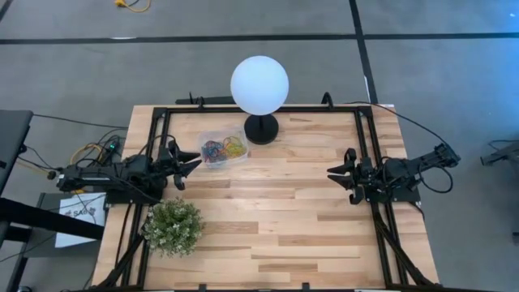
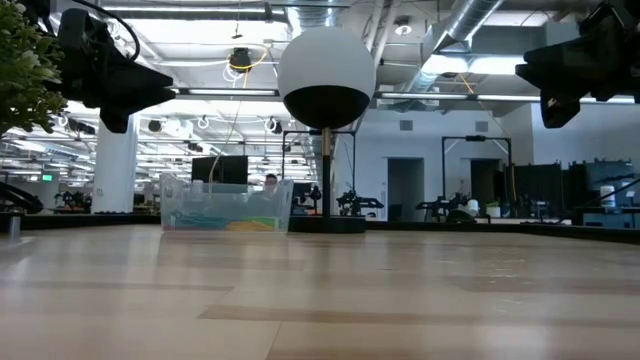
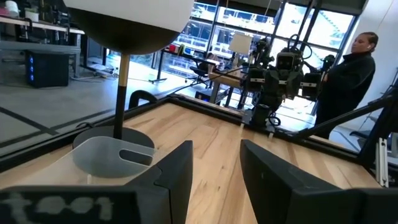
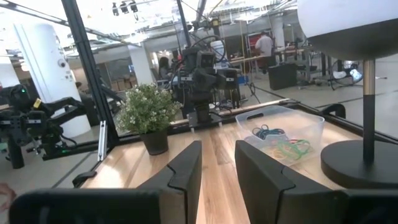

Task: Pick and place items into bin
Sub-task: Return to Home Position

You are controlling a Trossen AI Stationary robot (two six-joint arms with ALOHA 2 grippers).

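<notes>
a: which step is this?
b: looks like the wrap-up, arms going to rest, no pick in hand. left gripper is at the table's left edge, up off the wood. its fingers are partly spread with nothing between them.
a: where are the bands?
b: every one of the rubber bands i can see is in the bin: mixed pile, red, yellow, green. the bin is just beside the left gripper, ahead of its tips, not touching. the lamp's black base is just beside the bin's other end.
a: any strays?
b: none on the bare wood that i can spot. a thin one could hide, can't swear to it.
a: right side?
b: right gripper is at the right edge, pointing inward. its fingers are apart and empty too. it's well apart from the bin.
a: next move?
b: my read: nothing left to grasp. both arms just need to settle. the left one should keep clear of the bin wall, it's the closest thing.
</notes>
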